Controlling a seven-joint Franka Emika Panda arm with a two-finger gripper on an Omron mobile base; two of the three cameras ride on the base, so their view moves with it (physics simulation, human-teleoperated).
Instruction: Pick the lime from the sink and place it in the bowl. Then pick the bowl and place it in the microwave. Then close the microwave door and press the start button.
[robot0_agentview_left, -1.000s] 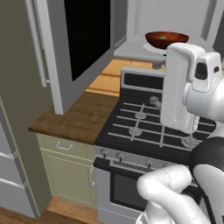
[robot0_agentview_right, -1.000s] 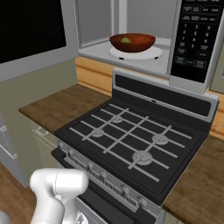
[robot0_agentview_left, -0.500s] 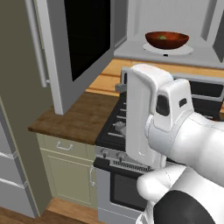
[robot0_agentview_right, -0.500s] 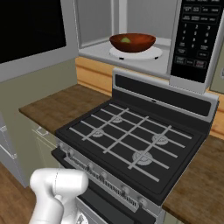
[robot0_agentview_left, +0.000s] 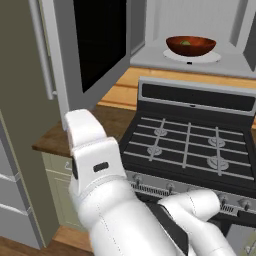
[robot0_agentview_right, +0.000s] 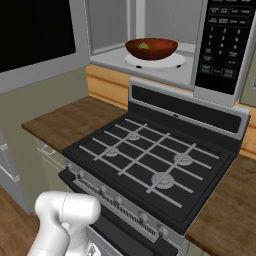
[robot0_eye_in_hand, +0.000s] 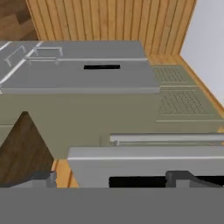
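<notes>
The reddish-brown bowl (robot0_agentview_left: 190, 45) (robot0_agentview_right: 151, 48) rests on the white turntable (robot0_agentview_right: 167, 61) inside the microwave (robot0_agentview_right: 112, 25), and the light-green lime (robot0_agentview_left: 186, 43) (robot0_agentview_right: 144, 46) lies in it. The microwave door (robot0_agentview_left: 100, 42) (robot0_agentview_right: 35, 35) stands swung open to the left, its bar handle (robot0_agentview_left: 42, 50) on the outer edge. In the hand view my gripper (robot0_eye_in_hand: 113, 179) is open with nothing between its fingertips (robot0_eye_in_hand: 43, 178). It faces the door's silver frame (robot0_eye_in_hand: 144, 162) and handle (robot0_eye_in_hand: 166, 138) from close by. The black keypad panel (robot0_agentview_right: 225, 42) is on the microwave's right.
A black gas stove (robot0_agentview_left: 190, 145) (robot0_agentview_right: 150, 165) sits under the microwave, with wooden counter (robot0_agentview_right: 65, 120) to its left and right. Green-grey cabinet fronts (robot0_eye_in_hand: 87, 74) lie beyond the door in the hand view. My white arm (robot0_agentview_left: 100, 170) crosses the lower left base view.
My arm has swung from above the stove down and to the left, toward the open door. Bowl and lime have stayed in the microwave.
</notes>
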